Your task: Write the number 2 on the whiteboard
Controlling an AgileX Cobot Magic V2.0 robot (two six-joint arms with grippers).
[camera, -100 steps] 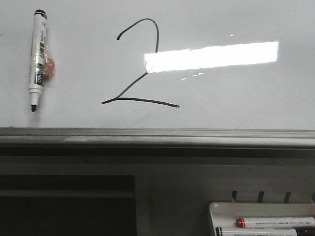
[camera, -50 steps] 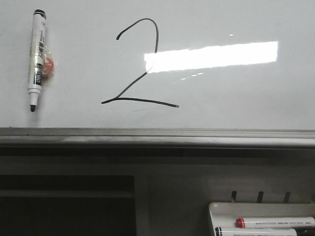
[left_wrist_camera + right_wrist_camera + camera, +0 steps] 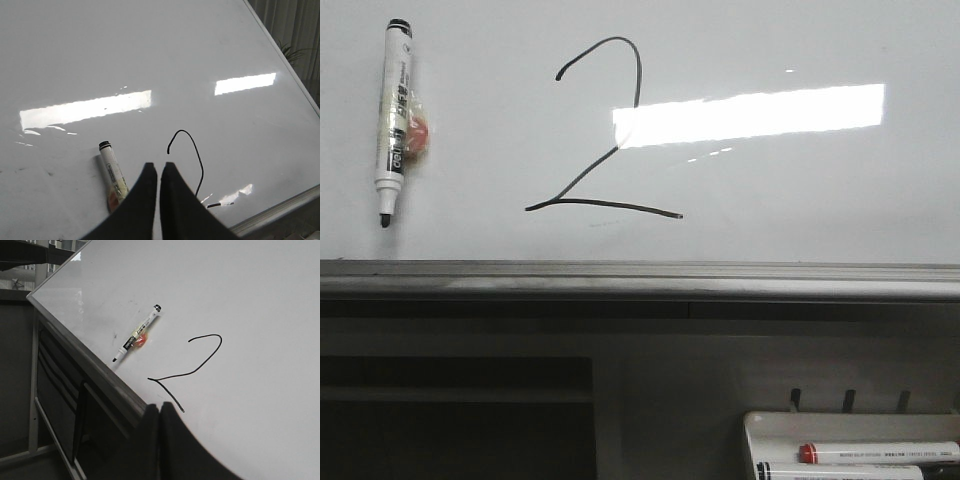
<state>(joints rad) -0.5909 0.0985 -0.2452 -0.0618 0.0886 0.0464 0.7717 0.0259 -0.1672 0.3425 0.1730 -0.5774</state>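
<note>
The number 2 (image 3: 603, 135) stands finished in black on the whiteboard (image 3: 800, 190), its hooked top above, the diagonal running down to a long base line that slopes a little, just above the grey ledge (image 3: 640, 280). A bright rectangular reflection (image 3: 750, 113) crosses the diagonal stroke. From my left wrist, my left hand (image 3: 158, 172) has its two dark fingers slightly apart, holding nothing, and the 2 lies just beyond the fingertips, its lower half hidden behind them. My right hand (image 3: 159, 412) is closed on nothing, fingers meeting, with the end of the base line almost at the fingertips. A black-capped marker (image 3: 393, 120) is stuck upright on the board, tip down, well to the left of the 2, with a small orange-red blob (image 3: 418, 135) beside its barrel; what that blob is I cannot make out. Low at the right, a white tray (image 3: 770, 425) holds two more markers (image 3: 880, 452), cut off by the frame edge.
</note>
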